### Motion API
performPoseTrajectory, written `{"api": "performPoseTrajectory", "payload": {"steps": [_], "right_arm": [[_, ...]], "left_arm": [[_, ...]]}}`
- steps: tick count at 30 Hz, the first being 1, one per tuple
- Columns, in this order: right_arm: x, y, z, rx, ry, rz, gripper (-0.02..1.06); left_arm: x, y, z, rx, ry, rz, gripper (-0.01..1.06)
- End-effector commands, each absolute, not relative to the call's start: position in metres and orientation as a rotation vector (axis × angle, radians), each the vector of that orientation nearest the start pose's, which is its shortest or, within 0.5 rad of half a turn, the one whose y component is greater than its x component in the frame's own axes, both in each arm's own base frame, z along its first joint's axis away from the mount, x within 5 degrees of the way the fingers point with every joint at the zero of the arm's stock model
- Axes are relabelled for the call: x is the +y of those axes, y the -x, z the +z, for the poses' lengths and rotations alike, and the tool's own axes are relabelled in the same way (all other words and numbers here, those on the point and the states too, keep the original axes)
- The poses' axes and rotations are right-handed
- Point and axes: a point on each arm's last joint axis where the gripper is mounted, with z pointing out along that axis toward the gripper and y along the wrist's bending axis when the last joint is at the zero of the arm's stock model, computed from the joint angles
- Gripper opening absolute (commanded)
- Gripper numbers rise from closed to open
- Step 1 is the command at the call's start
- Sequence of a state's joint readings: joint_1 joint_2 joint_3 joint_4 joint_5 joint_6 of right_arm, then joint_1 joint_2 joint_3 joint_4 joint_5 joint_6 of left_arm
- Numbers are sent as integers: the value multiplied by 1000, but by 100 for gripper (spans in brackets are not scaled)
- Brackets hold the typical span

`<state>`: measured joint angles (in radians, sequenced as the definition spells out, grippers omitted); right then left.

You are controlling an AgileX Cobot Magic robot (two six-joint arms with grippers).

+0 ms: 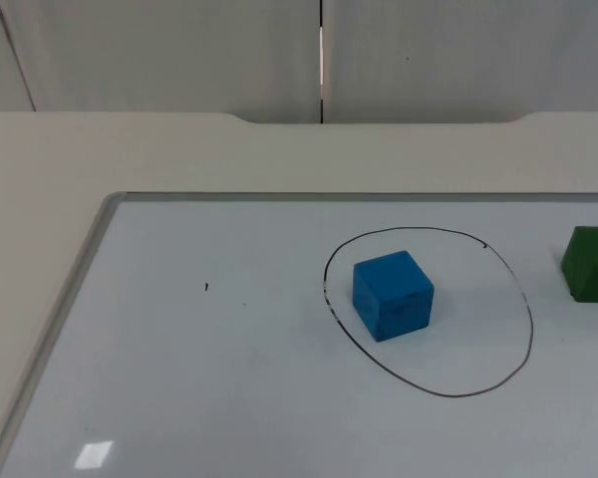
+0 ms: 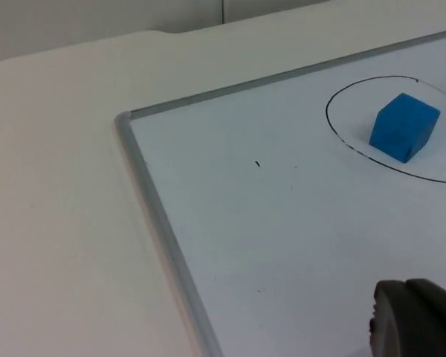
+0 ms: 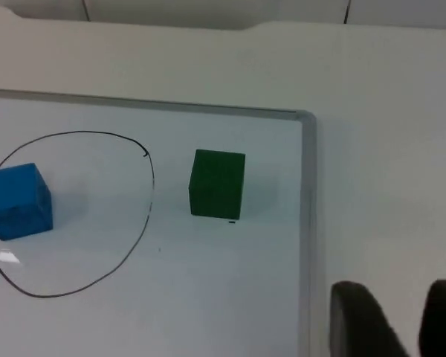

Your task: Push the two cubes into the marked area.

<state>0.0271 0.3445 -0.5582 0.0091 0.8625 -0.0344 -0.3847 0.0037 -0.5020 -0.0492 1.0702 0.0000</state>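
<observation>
A blue cube [image 1: 393,295] sits inside the black hand-drawn oval [image 1: 458,395] on the whiteboard, toward the oval's left side. A green cube [image 1: 593,263] rests outside the oval, just right of it at the picture's edge. In the right wrist view the green cube [image 3: 217,184] stands a short way from the oval line [image 3: 152,186], and the blue cube [image 3: 16,201] lies within it. My right gripper [image 3: 401,327] hovers, closing, beside the board's frame, well back from the green cube. My left gripper [image 2: 420,323] hangs over the board far from the blue cube [image 2: 404,127].
The whiteboard's grey frame [image 1: 90,249] bounds the board; its left corner [image 2: 123,119] and right corner [image 3: 306,115] both show. Bare cream table [image 1: 40,179] surrounds the board up to the grey partition wall [image 1: 179,50].
</observation>
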Motion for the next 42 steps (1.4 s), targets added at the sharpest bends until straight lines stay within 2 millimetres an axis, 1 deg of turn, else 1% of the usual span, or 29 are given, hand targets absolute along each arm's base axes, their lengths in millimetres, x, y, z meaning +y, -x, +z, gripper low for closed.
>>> {"api": "performPoseTrajectory", "payload": {"steps": [1, 3, 4, 8, 9, 10, 14, 15, 19, 20, 23, 24, 25, 27, 29, 30, 34, 35, 39, 40, 42], "right_arm": [[2, -68, 304, 2129, 55, 2, 12], [2, -77, 304, 2157, 58, -7, 0], [2, -77, 304, 2157, 58, -7, 0], [2, -101, 307, 2252, 60, -6, 0], [2, -110, 309, 2282, 61, -6, 0], [2, -110, 309, 2282, 61, -6, 0], [3, -139, 309, 2371, 32, 13, 0], [3, -139, 309, 2371, 32, 13, 0], [4, -171, 304, 2440, 35, 6, 0], [4, -171, 304, 2440, 35, 6, 0], [4, -201, 298, 2485, 36, 6, 0], [4, -206, 296, 2490, 36, 6, 0], [4, -206, 296, 2490, 36, 6, 0], [5, -226, 290, 2511, 36, 5, 0], [5, -240, 285, 2529, 37, 5, 0], [5, -240, 285, 2529, 37, 5, 0], [6, -264, 263, 2568, 36, 5, 0], [6, -264, 263, 2568, 36, 5, 0], [6, -282, 247, 2544, 36, 6, 0], [6, -282, 247, 2544, 36, 6, 0], [6, -290, 239, 2531, 36, 6, 0]], "left_arm": [[-1, 6, 276, 2031, -395, -284, 0], [-1, 6, 275, 2035, -396, -284, 0], [-1, 6, 275, 2035, -396, -284, 0], [-1, 6, 275, 2034, -396, -279, 0], [0, 6, 275, 2033, -395, -270, 0], [0, 6, 275, 2033, -395, -270, 0], [1, 5, 275, 2034, -394, -254, 0], [1, 5, 275, 2034, -394, -254, 0], [1, 5, 275, 2034, -394, -254, 0], [1, 5, 275, 2034, -394, -254, 0], [1, 5, 275, 2034, -394, -254, 0], [1, 5, 275, 2034, -394, -254, 0], [1, 5, 275, 2034, -394, -254, 0], [1, 5, 275, 2034, -394, -254, 0], [1, 5, 275, 2034, -394, -254, 0], [1, 5, 275, 2034, -394, -254, 0], [1, 5, 275, 2034, -394, -254, 0], [1, 5, 275, 2034, -394, -254, 0], [1, 5, 275, 2034, -394, -254, 0], [1, 5, 275, 2034, -394, -254, 0], [1, 5, 275, 2034, -394, -254, 0]]}}
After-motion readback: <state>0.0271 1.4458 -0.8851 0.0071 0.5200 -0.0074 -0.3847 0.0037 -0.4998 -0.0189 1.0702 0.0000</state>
